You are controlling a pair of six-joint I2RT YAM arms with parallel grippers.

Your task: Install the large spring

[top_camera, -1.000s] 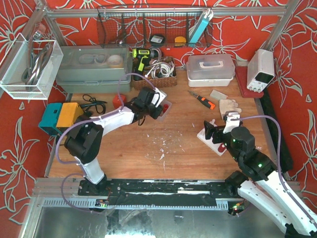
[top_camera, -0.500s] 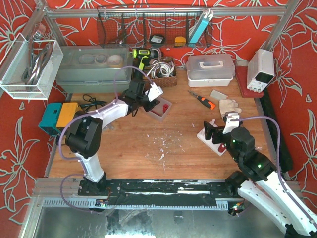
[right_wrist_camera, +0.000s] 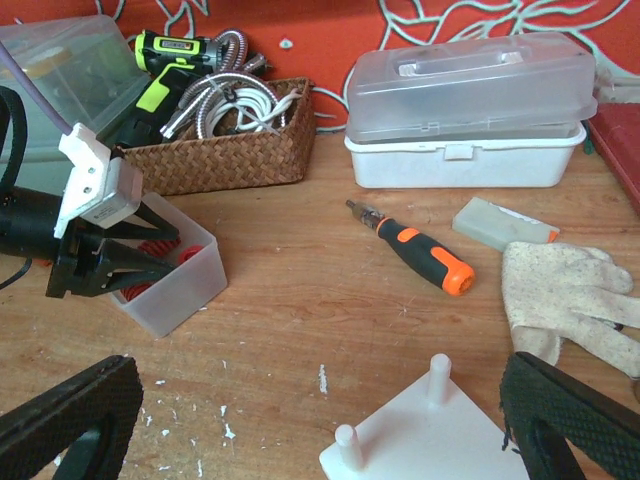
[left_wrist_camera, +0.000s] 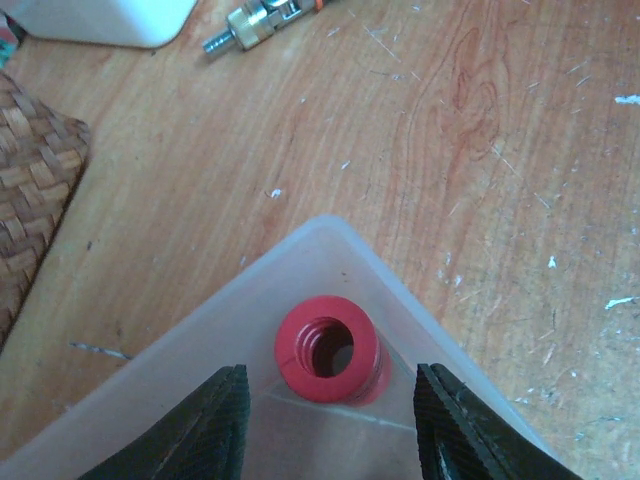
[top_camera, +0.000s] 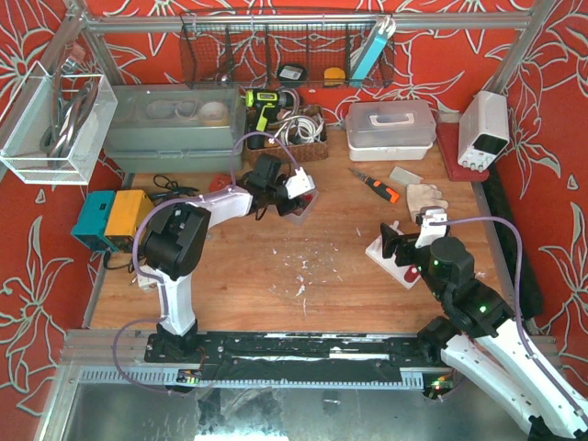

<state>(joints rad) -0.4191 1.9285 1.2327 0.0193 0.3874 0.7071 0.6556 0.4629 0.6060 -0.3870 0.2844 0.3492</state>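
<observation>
Left end effector (left_wrist_camera: 330, 378) open, jaws either side of the large spring (left_wrist_camera: 328, 350), not touching it. The spring stands in a corner of the clear bin (left_wrist_camera: 330, 232). My worry: closing so near the wall, a finger snags it, tipping the spring or dragging the bin. Right end effector (right_wrist_camera: 320, 370) wide open over the peg plate (right_wrist_camera: 420, 445).

Bright, even light is falling from overhead, leaving soft shadows on the table (top_camera: 349, 294); the fingers (right_wrist_camera: 60, 420) nearest the right wrist lens are blurring.
</observation>
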